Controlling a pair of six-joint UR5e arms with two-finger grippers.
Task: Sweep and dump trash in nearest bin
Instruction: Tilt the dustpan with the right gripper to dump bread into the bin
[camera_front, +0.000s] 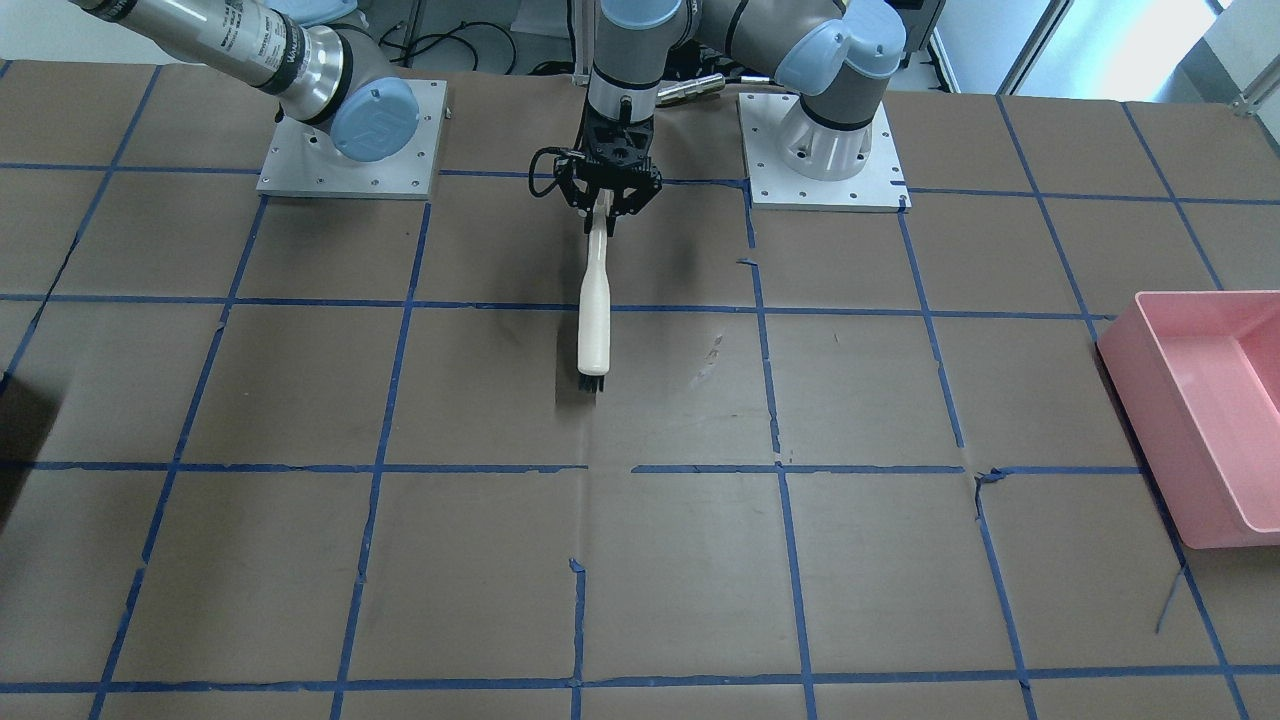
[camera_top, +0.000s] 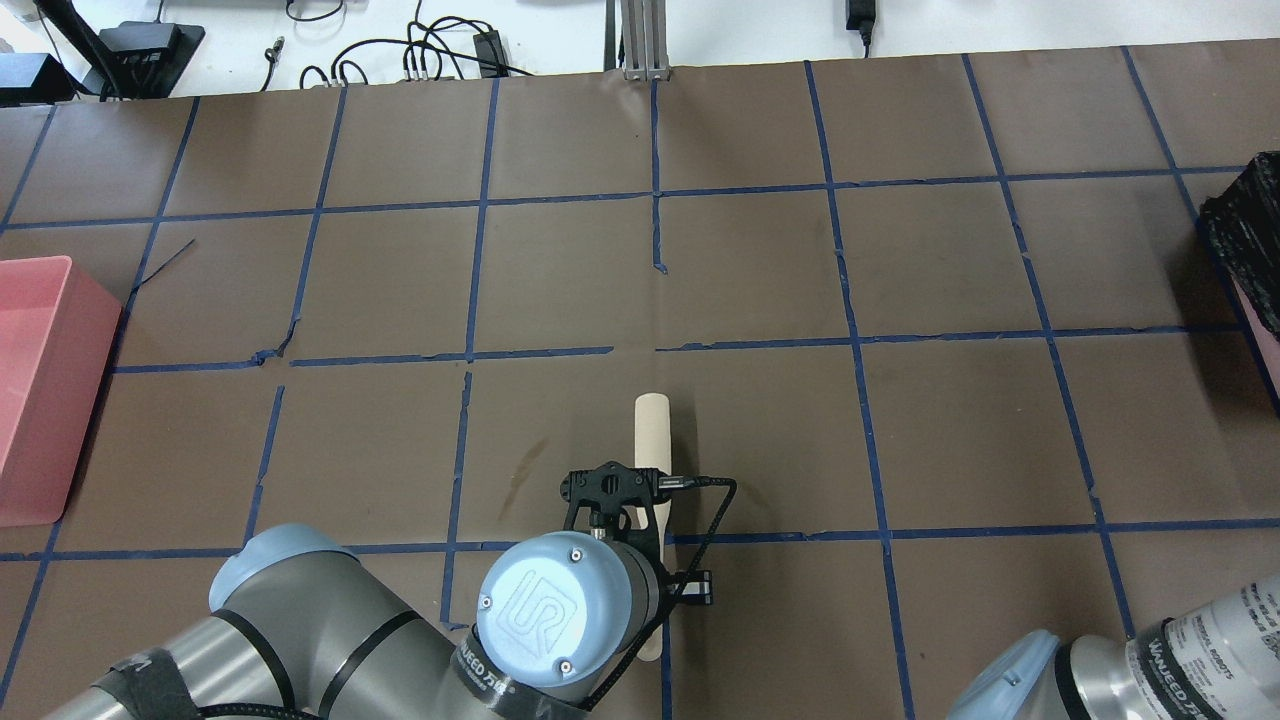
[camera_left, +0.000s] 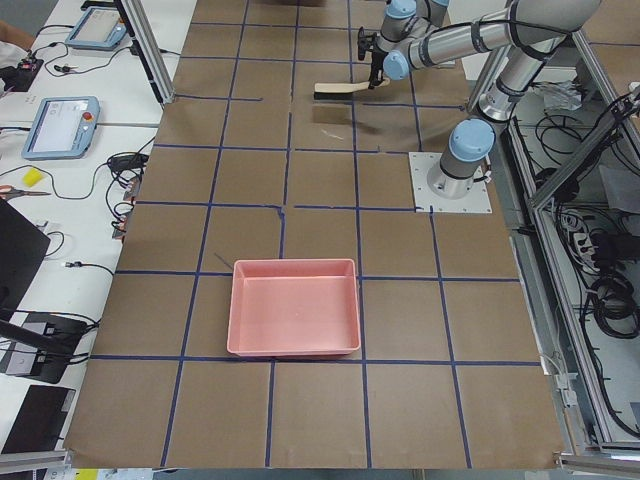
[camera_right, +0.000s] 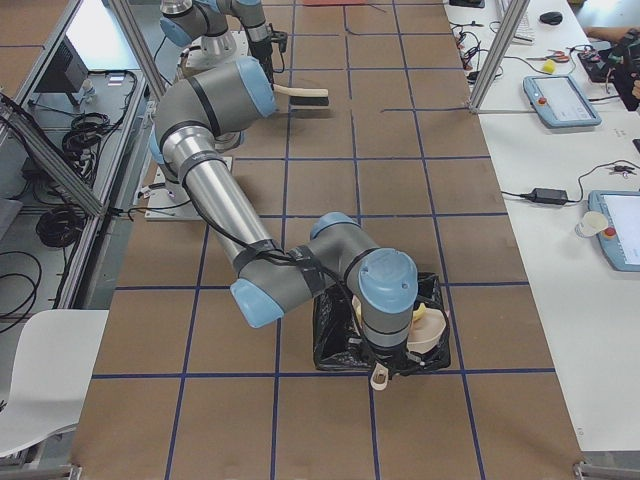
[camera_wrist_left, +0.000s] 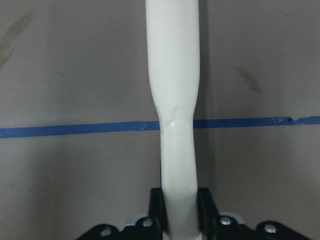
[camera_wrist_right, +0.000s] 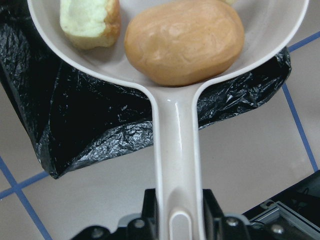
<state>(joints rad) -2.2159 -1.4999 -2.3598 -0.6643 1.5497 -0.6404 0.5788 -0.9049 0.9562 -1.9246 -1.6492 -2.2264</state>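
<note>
The left end effector (camera_front: 606, 212) pinches a white plastic brush (camera_front: 594, 320); the right end effector (camera_wrist_right: 180, 214) clamps a cream dustpan (camera_wrist_right: 177, 135) holding a round tan roll (camera_wrist_right: 184, 41) over a black-bagged bin (camera_wrist_right: 85, 120).

Brown-papered table (camera_front: 300, 560), blue tape grid (camera_front: 480, 467); teach pendants (camera_left: 62, 126) and cables (camera_top: 400, 65) alongside; white chair (camera_right: 40, 375).

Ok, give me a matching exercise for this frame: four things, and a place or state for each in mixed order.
1 brush
2 roll
3 dustpan
4 pink bin

A in the dustpan
B in the right gripper's jaws
C empty, on the table
D in the left gripper's jaws

Pairs: 1-D, 2-A, 3-B, 4-C
</note>
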